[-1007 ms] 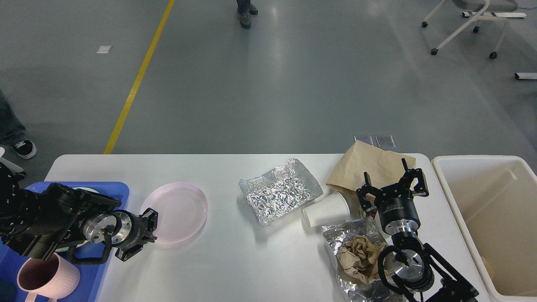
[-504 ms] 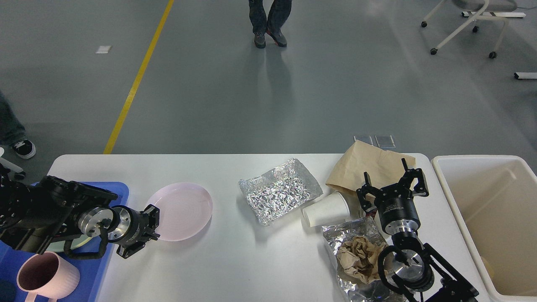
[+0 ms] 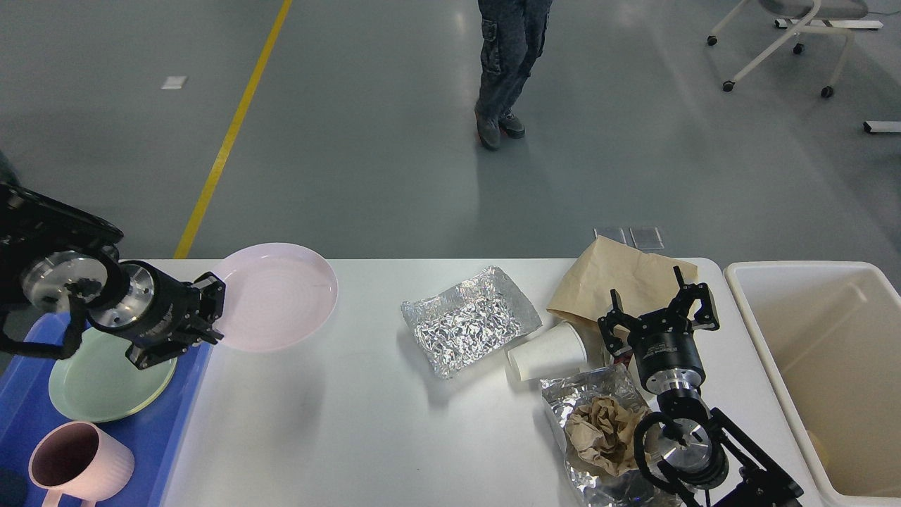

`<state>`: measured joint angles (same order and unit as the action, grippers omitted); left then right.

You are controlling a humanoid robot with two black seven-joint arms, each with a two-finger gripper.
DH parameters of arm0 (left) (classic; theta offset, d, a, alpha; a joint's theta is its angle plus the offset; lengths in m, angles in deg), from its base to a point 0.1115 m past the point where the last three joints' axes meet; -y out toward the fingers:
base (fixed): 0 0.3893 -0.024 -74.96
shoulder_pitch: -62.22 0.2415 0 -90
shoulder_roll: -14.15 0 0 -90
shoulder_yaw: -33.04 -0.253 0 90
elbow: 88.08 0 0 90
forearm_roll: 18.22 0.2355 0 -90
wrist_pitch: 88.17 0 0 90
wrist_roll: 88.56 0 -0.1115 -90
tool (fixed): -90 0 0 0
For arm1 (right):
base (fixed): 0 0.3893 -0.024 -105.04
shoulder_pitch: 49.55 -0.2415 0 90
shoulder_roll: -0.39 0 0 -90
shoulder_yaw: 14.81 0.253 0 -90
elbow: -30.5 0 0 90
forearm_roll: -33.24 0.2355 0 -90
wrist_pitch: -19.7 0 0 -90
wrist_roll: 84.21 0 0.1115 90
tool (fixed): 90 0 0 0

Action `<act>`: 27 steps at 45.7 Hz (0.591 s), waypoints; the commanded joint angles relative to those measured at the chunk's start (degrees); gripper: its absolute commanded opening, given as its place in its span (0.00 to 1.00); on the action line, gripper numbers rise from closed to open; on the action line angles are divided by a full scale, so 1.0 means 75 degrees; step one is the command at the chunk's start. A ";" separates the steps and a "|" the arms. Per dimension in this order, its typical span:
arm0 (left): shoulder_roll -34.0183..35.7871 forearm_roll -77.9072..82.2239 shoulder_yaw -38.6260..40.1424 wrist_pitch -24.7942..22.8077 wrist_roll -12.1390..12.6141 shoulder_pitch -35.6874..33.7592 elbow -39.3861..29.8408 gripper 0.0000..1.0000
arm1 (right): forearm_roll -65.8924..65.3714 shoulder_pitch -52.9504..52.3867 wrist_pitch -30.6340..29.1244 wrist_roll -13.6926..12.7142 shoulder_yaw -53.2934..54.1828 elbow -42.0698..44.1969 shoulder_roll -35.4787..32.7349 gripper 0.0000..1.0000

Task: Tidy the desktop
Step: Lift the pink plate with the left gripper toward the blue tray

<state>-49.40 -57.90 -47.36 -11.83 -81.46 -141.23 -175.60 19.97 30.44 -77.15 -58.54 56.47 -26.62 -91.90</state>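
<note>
- The left gripper (image 3: 215, 315) is pinching the near-left rim of the pink plate (image 3: 274, 296) with its jaws, holding the plate off the counter (image 3: 366, 429) with a soft shadow lying under it.
- Just below and behind these jaws, a green plate (image 3: 105, 380) is lying in the blue tray (image 3: 179, 415), and a pink mug (image 3: 77, 461) is standing nearer the camera in the same tray.
- The tray is sitting at the counter's left end, under the left arm.
- The right gripper (image 3: 658, 303) is hovering with its jaws spread and holding nothing, its fingers pointing away from the camera over the brown paper bag (image 3: 619, 274).
- Just to the left of these jaws, a white paper cup (image 3: 549, 352) is lying on its side, touching the bag.
- Behind the right jaws, toward the camera, a crumpled brown paper wad (image 3: 598, 433) is resting on a sheet of foil (image 3: 591, 391).
- Farther left of the right jaws, a foil tray (image 3: 468, 320) is sitting near the counter's middle.
- To the right of those jaws, a cream bin (image 3: 823, 380) is standing beside the counter's right end.
- The white counter is spreading beneath both arms.
</note>
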 commanded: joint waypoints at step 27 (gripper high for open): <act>-0.0902 0.0042 -0.1959 -0.3194 -0.0079 -0.4210 -0.1433 0.00 | 0.0012 0.0000 0.0000 -0.0001 0.0000 0.0000 0.0000 1.00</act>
<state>-56.55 -57.68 -61.76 -35.64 -82.00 -172.86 -186.55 20.03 30.44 -77.15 -58.61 56.47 -26.62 -91.93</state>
